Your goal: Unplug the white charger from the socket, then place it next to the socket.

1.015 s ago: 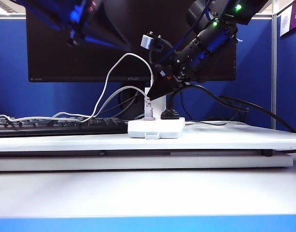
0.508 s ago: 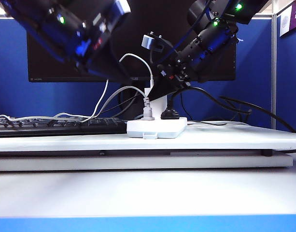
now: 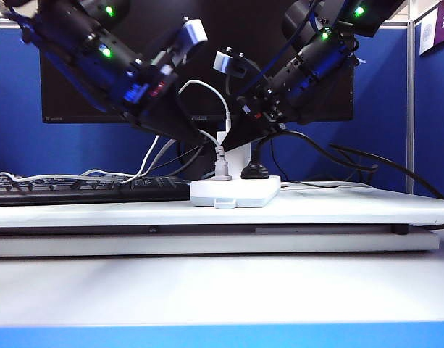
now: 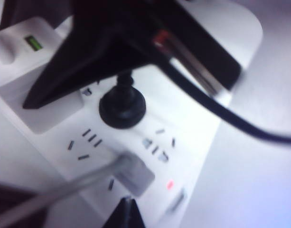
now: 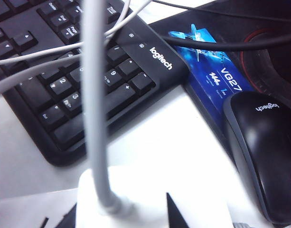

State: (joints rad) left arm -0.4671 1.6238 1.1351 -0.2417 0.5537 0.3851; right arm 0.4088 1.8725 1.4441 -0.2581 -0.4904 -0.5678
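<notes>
The socket (image 3: 236,193) is a flat white power strip (image 4: 188,123) on the raised white desk. The white charger (image 3: 238,156) stands plugged into its far end, a thin white cable (image 5: 94,118) rising from its top. My right gripper (image 3: 227,141) comes down from the upper right and is shut on the charger (image 5: 140,199), one black fingertip (image 5: 173,213) on each side of the block. My left gripper (image 3: 206,136) reaches in from the upper left. Its dark tip (image 4: 127,211) hangs shut just above the near end of the strip, holding nothing.
A round black plug (image 4: 121,105) and a small white-grey plug (image 4: 134,175) sit in the strip beside the charger. A black keyboard (image 5: 64,71) lies to the left, a black mouse (image 5: 264,142) behind. A monitor (image 3: 77,94) stands at the back, with cables looping around it.
My left arm has swung down from the upper left until its tip is near the charger and strip. The right gripper has stayed at the charger.
</notes>
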